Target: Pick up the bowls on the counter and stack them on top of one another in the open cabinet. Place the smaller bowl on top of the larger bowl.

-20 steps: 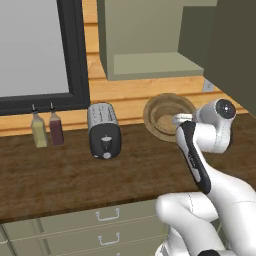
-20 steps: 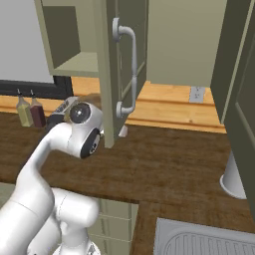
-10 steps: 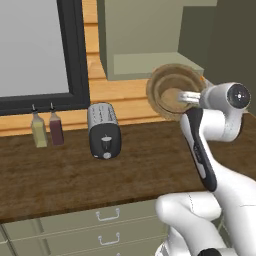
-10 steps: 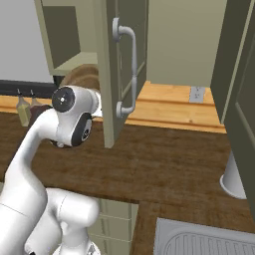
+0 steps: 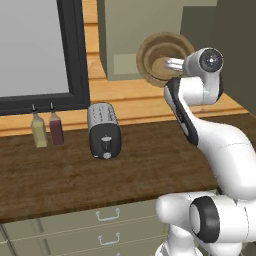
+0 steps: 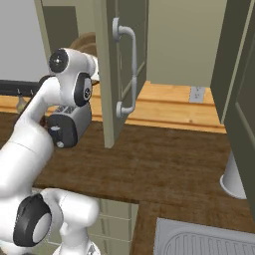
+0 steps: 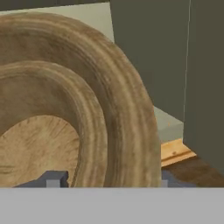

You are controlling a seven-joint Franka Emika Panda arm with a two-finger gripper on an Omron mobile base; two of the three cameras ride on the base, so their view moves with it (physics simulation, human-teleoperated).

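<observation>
The larger bowl (image 5: 165, 56) is held up in the air, tipped on its side so its hollow faces the end effector (image 5: 169, 63), whose fingers are closed on the bowl's thick rim. In the hand view the bowl (image 7: 65, 100) sits right against the end effector (image 7: 105, 179), one dark finger tip (image 7: 52, 178) inside the rim and the other outside it. The bowl hangs level with the front of the open cabinet (image 5: 135, 35), close to its lower edge; whether it has crossed into the box I cannot tell. From the right base view a sliver of the bowl (image 6: 85, 41) shows behind the arm, beside the cabinet door (image 6: 119, 64). Well below the end effector lies the dark tabletop (image 5: 100, 170). On it, down and to the left, stands a toaster (image 5: 104, 131), and farther left two small bottles (image 5: 46, 131) side by side against the wall.
</observation>
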